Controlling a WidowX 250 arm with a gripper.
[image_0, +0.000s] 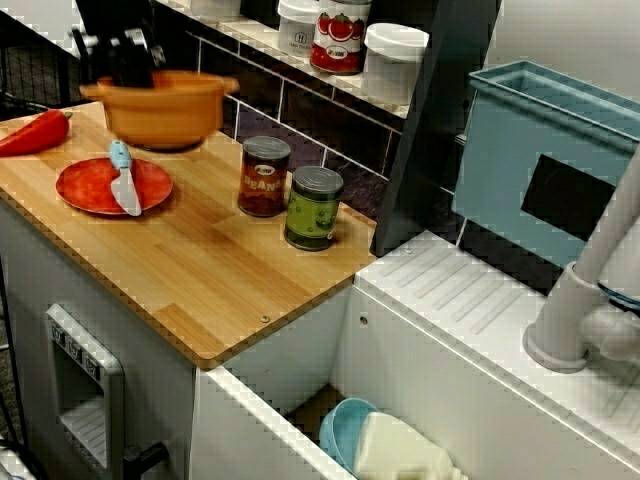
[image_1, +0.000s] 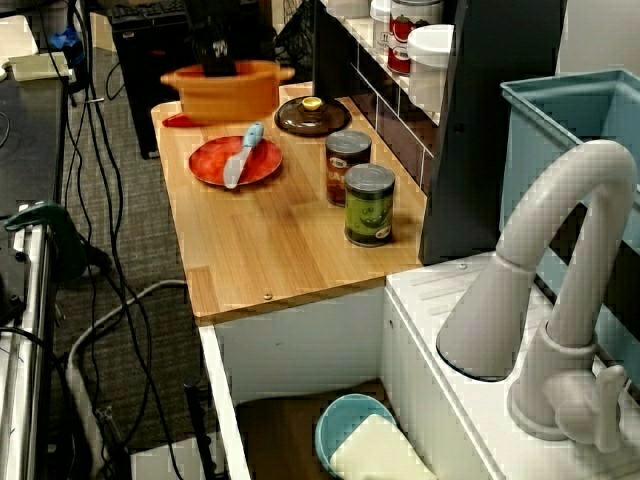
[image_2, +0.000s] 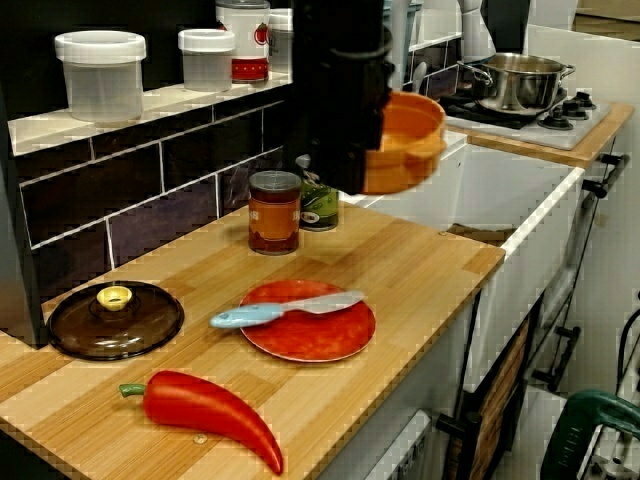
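My gripper (image_0: 130, 70) is shut on the rim of an orange pot (image_0: 165, 115) at the back left of the wooden counter (image_0: 220, 280). In the view from the counter's end the pot (image_2: 410, 140) hangs above the counter, half hidden behind the black arm (image_2: 340, 90); the fingers are out of sight there. The view past the faucet shows the gripper (image_1: 217, 62) dipping into the pot (image_1: 225, 95). Just below it lies a red plate (image_0: 95, 185) with a light blue knife (image_0: 124, 180) across it.
A red pepper (image_2: 210, 410) and a dark glass lid (image_2: 115, 318) lie near the counter's end. A brown can (image_0: 264, 176) and a green can (image_0: 313, 207) stand by the tiled wall. The sink holds a blue bowl (image_1: 345, 425); a faucet (image_1: 560, 260) rises beside it.
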